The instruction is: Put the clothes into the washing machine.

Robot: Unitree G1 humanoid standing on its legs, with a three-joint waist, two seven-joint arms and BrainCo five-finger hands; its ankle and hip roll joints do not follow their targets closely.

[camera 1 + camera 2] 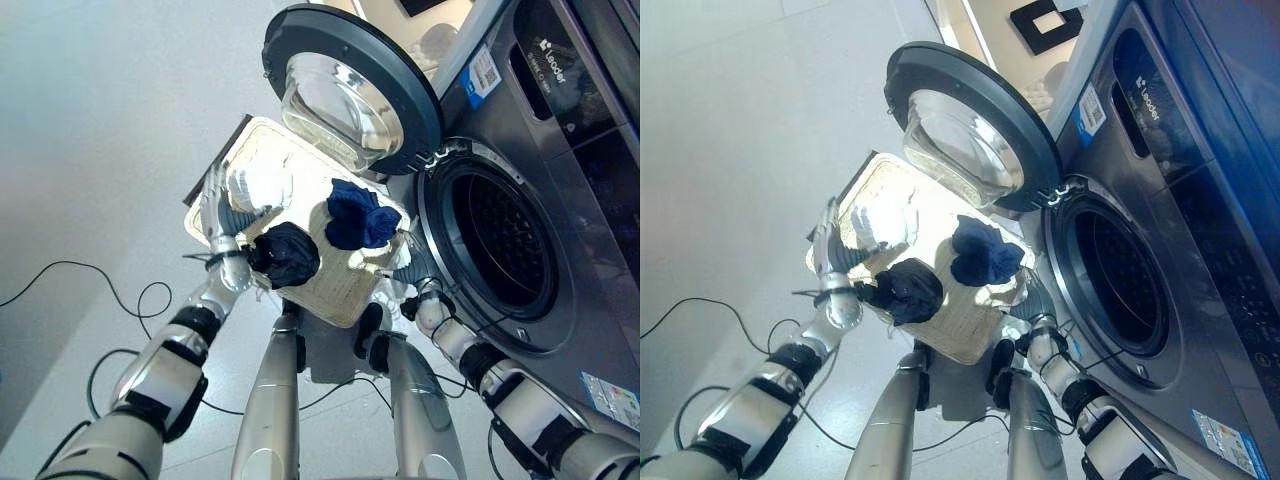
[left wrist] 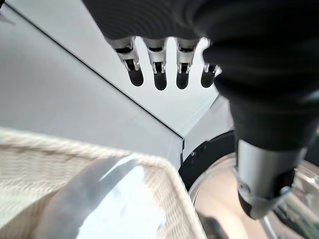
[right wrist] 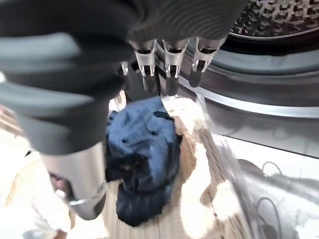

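Observation:
A pale wicker basket (image 1: 340, 296) sits low in front of me, beside the washing machine. It holds a white garment (image 1: 262, 184), a black garment (image 1: 288, 255) and a blue garment (image 1: 360, 221). My left hand (image 1: 219, 216) hovers above the basket's left edge by the white garment, its fingers (image 2: 159, 72) straight and holding nothing. My right hand (image 1: 412, 268) is at the basket's right edge, between it and the drum opening (image 1: 500, 250). Its fingers (image 3: 169, 72) are straight above the blue garment (image 3: 142, 159).
The round glass door (image 1: 350, 90) stands swung open over the basket's far end. The grey machine front (image 1: 590, 300) fills the right side. Light grey floor (image 1: 90, 150) spreads to the left. The door's clear bowl (image 3: 224, 149) arches over the basket's rim.

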